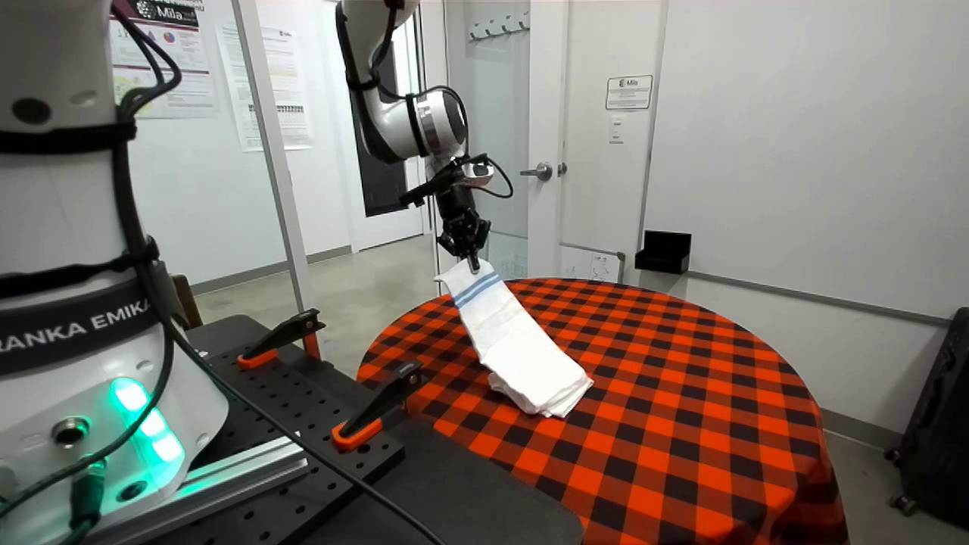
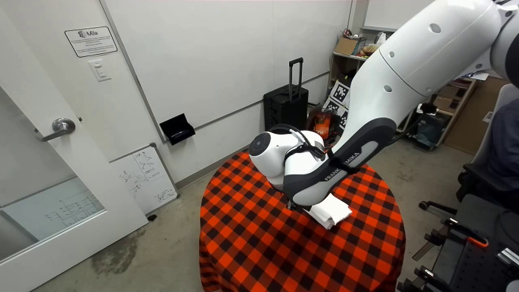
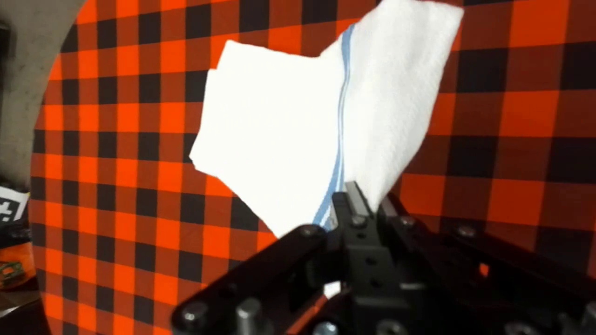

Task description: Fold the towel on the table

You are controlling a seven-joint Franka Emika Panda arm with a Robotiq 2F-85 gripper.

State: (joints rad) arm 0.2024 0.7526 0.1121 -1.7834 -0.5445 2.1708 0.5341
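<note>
White, at the far left of an exterior view, stands your robot's base [image 1: 60, 204], green lights [image 1: 149, 421] glowing at its foot. Slide right and you pass two black-and-orange clamps [image 1: 375, 409] sitting on a perforated plate [image 1: 291, 390]. Now to your claw [image 1: 474, 265], pointing down above the table [image 1: 666, 393], and you've got cloth! In the wrist view its fingers [image 3: 357, 202] are drawn almost together, the thin slit between them filled by the towel [image 1: 522, 344], which you pinch near a corner of the end with the blue stripes [image 1: 476, 288]. Wrist view, left to right: white layers, then the stripes, then the end flap, its near tip running in between your fingers. Rightward the towel slopes down from your grip, striped end up off the table, lower part lying in stacked folds on the red-and-black check. Your eye runs on past a silver door handle [image 1: 541, 172] in the background. Beyond the table, a black holder [image 1: 663, 252] hangs on the wall [image 1: 606, 197], and last, at the right edge, a black wheeled case [image 1: 935, 424] stands on the floor [image 1: 852, 458].
</note>
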